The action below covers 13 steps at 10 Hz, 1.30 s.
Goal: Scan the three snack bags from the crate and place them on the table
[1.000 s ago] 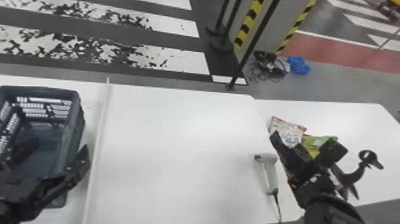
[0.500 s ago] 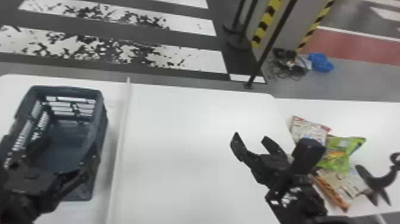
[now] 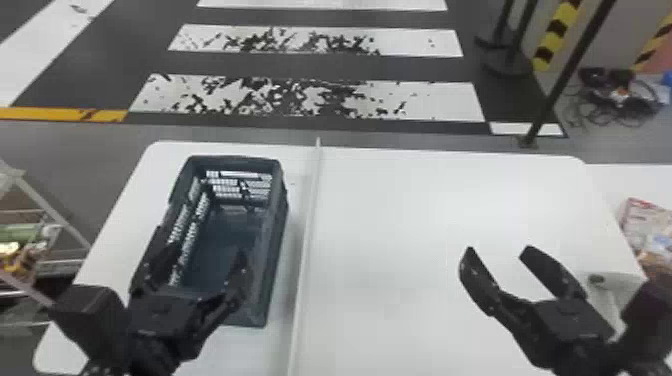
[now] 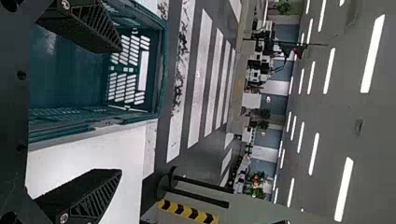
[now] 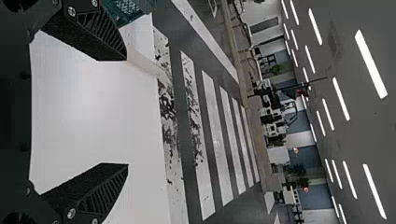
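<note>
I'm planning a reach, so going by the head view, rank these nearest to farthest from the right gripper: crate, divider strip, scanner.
1. Scanner, just to the right of the right gripper.
2. Divider strip, off to its left.
3. Crate, farther left, beyond the strip.

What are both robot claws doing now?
Left claw: open, holding nothing, over the crate.
Right claw: open, holding nothing, above the table.
</note>
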### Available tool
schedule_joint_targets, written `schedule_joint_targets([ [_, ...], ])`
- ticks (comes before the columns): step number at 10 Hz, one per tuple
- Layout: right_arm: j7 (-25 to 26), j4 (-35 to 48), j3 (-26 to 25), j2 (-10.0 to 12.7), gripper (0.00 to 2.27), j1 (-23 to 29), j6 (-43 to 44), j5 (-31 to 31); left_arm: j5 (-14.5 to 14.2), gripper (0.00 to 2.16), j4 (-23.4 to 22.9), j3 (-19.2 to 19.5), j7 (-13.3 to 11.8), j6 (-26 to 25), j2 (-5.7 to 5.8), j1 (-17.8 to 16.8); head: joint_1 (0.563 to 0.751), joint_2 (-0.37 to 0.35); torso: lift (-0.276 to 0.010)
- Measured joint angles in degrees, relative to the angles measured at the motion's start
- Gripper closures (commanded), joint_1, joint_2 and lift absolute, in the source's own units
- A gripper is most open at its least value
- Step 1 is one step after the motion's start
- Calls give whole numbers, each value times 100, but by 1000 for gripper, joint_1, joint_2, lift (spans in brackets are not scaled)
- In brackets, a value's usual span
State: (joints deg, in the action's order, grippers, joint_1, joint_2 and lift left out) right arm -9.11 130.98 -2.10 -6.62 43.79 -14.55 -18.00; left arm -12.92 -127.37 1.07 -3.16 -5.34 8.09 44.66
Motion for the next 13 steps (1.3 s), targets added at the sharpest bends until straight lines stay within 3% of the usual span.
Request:
schedule_joint_targets([
  [2, -228, -385, -2, -6, 130, 341, 1054, -1, 14, 80, -40, -70, -16, 145, -11, 267, 695, 29, -37],
  [4, -230, -597, -2, -6, 130, 670, 1932, 103, 2, 80, -161, -216, 8, 316, 50, 514, 695, -15, -37],
  [7, -170, -931, -96, -4, 124, 926, 2844, 165, -75, 83, 10, -327, 1, 376, 97, 583, 695, -70, -37],
  [13, -126, -1005, -133, -29, 120, 948, 3144, 171, 15, 83, -48, -451, 90, 690, 151, 649, 695, -97, -37],
])
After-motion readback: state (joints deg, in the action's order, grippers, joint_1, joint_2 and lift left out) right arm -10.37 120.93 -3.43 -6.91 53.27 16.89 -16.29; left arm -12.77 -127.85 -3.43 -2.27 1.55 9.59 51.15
